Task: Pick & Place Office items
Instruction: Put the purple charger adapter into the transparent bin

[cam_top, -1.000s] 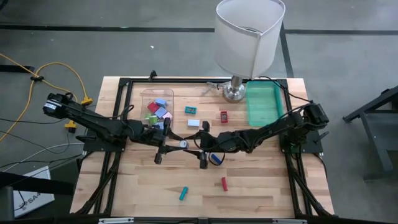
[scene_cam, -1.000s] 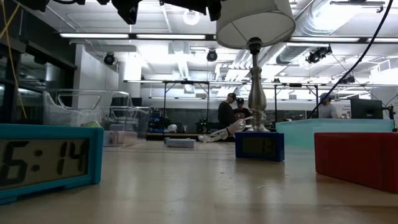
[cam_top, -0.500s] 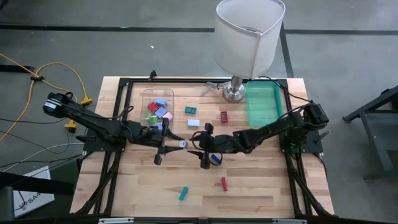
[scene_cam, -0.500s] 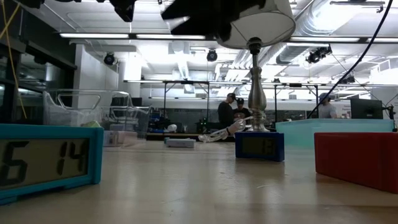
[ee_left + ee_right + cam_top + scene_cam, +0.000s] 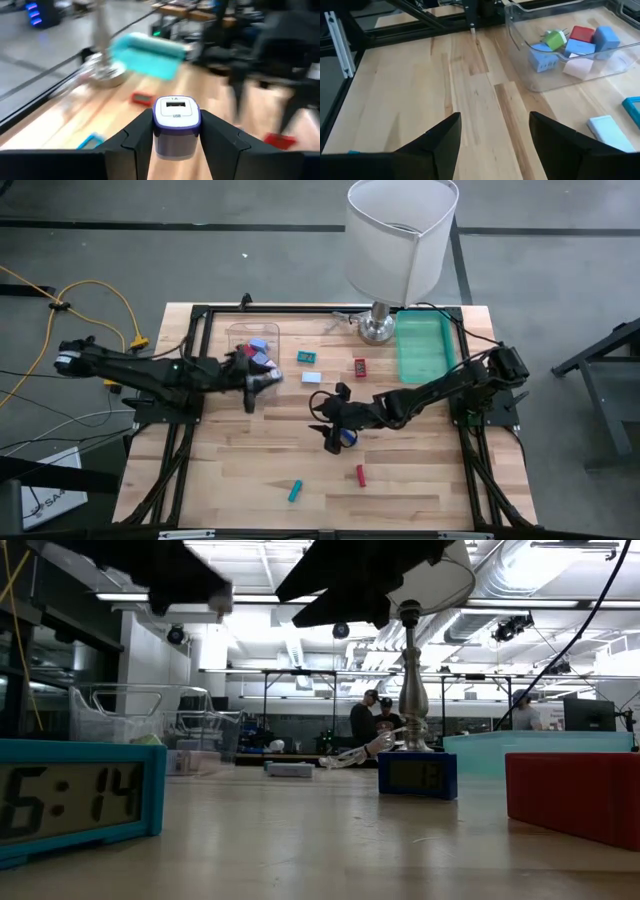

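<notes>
My left gripper (image 5: 262, 383) hangs beside the clear bin (image 5: 252, 345), at its near right corner, shut on a white USB charger with a purple band (image 5: 176, 125). The bin holds blue, red, green and pink pieces (image 5: 570, 42). My right gripper (image 5: 322, 425) hovers open mid-table beside a dark blue piece (image 5: 347, 437), with nothing between its fingers (image 5: 490, 145). Lying flat on the wood are a teal piece (image 5: 306, 357), a light blue block (image 5: 312, 377) and a red piece (image 5: 360, 367). My left gripper pinches the charger's two opposite sides (image 5: 156, 131) between its two fingers, the face with the USB port showing between them. The fingers lie about level and point toward the table's right. The charger is lifted clear of the table.
A white-shaded lamp (image 5: 400, 240) stands at the far edge, next to a green tray (image 5: 424, 345) at the far right. A red piece (image 5: 360, 474) and a teal piece (image 5: 295, 491) lie near the front edge. In the low view, a teal clock (image 5: 80, 800) sits close by.
My left gripper has drawn back from mid-table toward the table's left and far side, to the clear bin, carrying the charger and levelling out. My right gripper has rolled and sunk a little over the dark blue piece, its jaws staying open.
</notes>
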Controlling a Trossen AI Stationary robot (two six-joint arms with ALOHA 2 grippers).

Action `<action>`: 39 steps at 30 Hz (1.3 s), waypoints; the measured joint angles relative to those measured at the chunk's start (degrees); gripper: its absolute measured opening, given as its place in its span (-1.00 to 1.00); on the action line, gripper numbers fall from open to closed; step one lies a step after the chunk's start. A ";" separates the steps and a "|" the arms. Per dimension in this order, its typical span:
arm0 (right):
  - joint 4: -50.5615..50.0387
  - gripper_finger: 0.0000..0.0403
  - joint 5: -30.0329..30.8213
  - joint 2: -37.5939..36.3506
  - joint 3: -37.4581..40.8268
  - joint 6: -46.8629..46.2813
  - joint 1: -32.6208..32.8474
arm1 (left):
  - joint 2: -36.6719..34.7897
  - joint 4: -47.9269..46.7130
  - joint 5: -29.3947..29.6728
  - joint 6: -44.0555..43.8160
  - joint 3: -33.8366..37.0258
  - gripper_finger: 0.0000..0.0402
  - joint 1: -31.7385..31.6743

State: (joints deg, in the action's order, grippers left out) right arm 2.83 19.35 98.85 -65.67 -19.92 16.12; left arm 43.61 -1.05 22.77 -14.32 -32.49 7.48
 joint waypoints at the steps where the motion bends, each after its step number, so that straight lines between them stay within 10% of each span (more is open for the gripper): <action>1: 0.06 0.10 0.00 0.00 0.00 0.00 0.20 | -1.02 -2.28 0.61 -0.96 -0.01 -0.31 -1.10; 13: 0.45 0.10 0.15 0.00 0.00 0.02 2.44 | -1.01 -22.93 -0.23 -14.90 -0.01 -0.31 -11.92; 39: 0.84 0.10 0.17 0.00 0.04 0.20 2.64 | 19.70 -18.48 -20.91 -13.29 -0.02 -0.31 -21.92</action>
State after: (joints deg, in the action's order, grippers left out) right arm 3.67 19.53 98.85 -65.63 -19.73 18.76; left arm 63.32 -19.54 1.85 -27.61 -32.51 -14.44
